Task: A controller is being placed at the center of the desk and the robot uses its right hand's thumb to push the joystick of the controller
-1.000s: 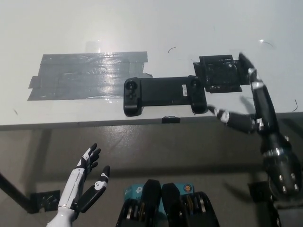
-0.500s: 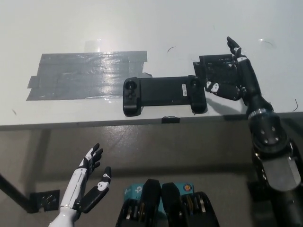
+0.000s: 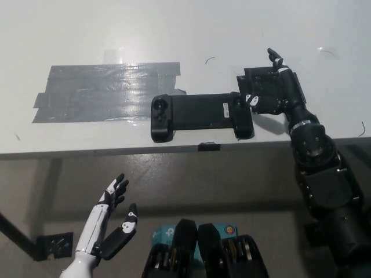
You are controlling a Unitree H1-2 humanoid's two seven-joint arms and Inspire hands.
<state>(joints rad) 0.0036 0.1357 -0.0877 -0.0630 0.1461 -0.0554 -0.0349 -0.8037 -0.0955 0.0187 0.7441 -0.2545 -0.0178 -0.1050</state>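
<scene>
A long black controller (image 3: 200, 114) lies flat near the white desk's front edge, with a joystick (image 3: 160, 106) on its left grip and another (image 3: 237, 102) on its right grip. My black right hand (image 3: 275, 92) lies over the desk just right of the controller, open, fingers stretched toward the back. Its thumb tip (image 3: 251, 99) reaches left to the edge of the right grip, beside the right joystick; contact is unclear. My white left hand (image 3: 108, 225) rests open below the desk edge at lower left.
A grey tape patch (image 3: 101, 90) covers the desk left of the controller. A black pad (image 3: 266, 87) lies under my right hand. The desk's front edge (image 3: 116, 152) runs across the middle, with a small black clip (image 3: 209, 146) on it.
My right hand has swung left and forward from off the desk's right side to beside the controller's right grip, its thumb near the joystick. The left hand has barely moved.
</scene>
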